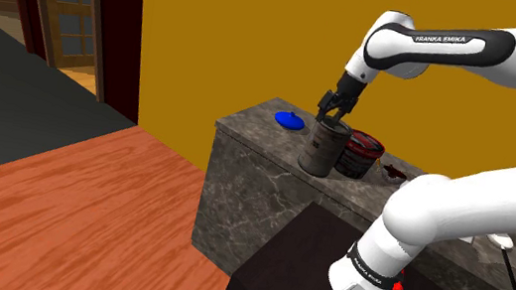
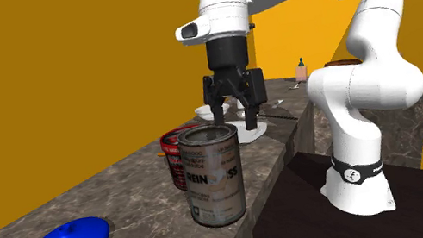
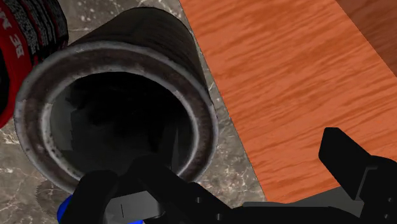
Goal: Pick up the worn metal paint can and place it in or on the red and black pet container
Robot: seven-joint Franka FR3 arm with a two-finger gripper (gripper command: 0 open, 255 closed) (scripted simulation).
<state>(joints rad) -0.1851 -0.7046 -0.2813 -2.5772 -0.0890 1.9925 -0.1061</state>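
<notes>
Two black fingers of the gripper (image 2: 234,119) stand apart astride the upright paint can's (image 2: 212,175) rim, apparently to pinch its wall. The can stands at the table (image 2: 126,197) edge, just beside the red-and-black container (image 2: 173,159).

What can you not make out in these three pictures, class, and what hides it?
1. Second exterior view: the can hides most of the red and black container.
2. Wrist view: the can's inside is too dark to show its bottom.
3. Second exterior view: the small thing behind the arm is too small to name.
</notes>
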